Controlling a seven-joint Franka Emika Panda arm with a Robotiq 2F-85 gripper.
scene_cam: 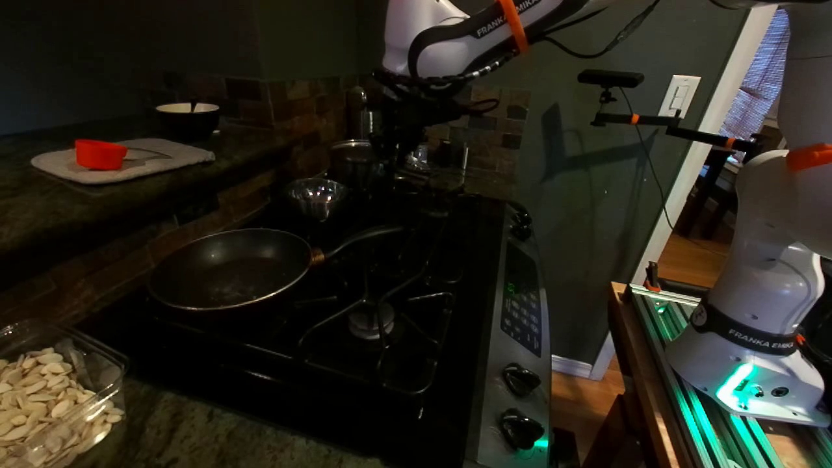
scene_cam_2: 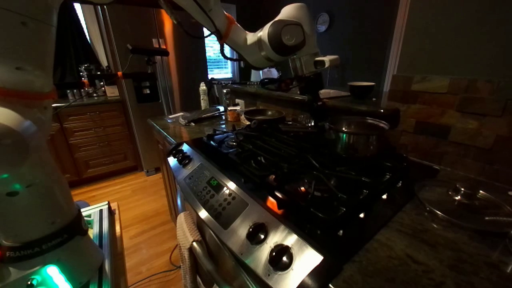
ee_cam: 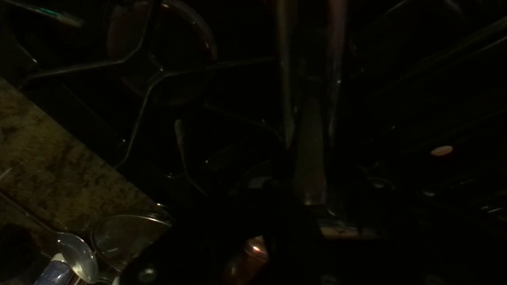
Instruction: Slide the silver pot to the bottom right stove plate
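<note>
Noted silver pot (scene_cam_2: 358,139) at rear of stove (scene_cam_2: 306,256), near tiled wall (scene_cam_2: 464,104). Saw gripper (scene_cam_2: 319,115) pointing down just beside pot in an exterior view; cannot tell touching from apart. Cannot tell gripper spread from pressed together; too dark at tips. Found frying pan (scene_cam: 234,272) also on stove, shiny bowl (scene_cam: 317,197) between pan and pot. Logged glass lid (scene_cam_2: 460,196) on counter (scene_cam_2: 400,250).

Large dark frying pan (scene_cam: 227,273) and dark bowl (scene_cam: 187,123): in both exterior views. In an exterior view, red cup (scene_cam: 99,156) on pale mat (scene_cam: 143,170), clear tub (scene_cam: 107,355) of pale seeds (scene_cam: 39,387). In an exterior view, clear lid (scene_cam_2: 460,204) flat on tabletop (scene_cam_2: 394,256), towel (scene_cam_2: 186,232) hanging at oven handle (scene_cam_2: 208,262), upright bottle (scene_cam_2: 203,97). Wrist view: spoon (ee_cam: 79,253), lower left.
</note>
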